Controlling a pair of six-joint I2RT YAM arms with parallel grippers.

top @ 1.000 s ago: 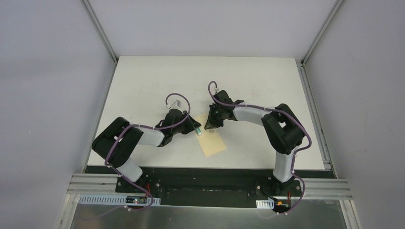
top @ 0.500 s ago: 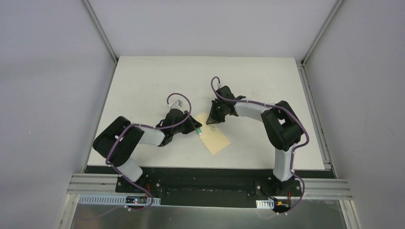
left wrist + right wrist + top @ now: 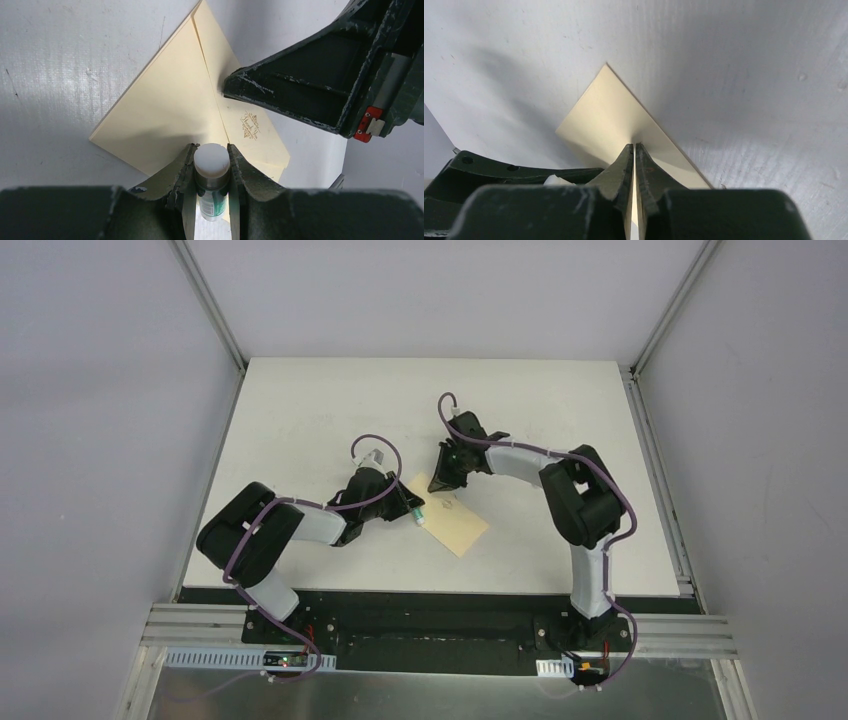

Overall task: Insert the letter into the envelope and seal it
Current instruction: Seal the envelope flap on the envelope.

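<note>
The yellow-tan envelope [image 3: 458, 522] lies flat near the middle of the table, with a small gold emblem [image 3: 250, 125] on it. My left gripper [image 3: 414, 511] is shut on a white-green glue stick [image 3: 212, 162]. Its white tip points at the envelope [image 3: 160, 115] from the left edge. My right gripper [image 3: 441, 483] is shut and rests on top of the envelope [image 3: 606, 112], near its far end. The envelope beneath shows through the thin gap between its closed fingers [image 3: 624, 165]. The letter does not show on its own.
The white table [image 3: 320, 410] is walled by grey panels left, right and behind, with metal rails along its side edges. The two arms' black bases sit at the near edge. The right gripper's fingers [image 3: 300, 80] are a little beyond the glue stick's tip, off to one side.
The right gripper has moved farther from the bases, its shut fingertips on top of the envelope. The envelope has turned and now points more to the right. The left gripper has barely shifted.
</note>
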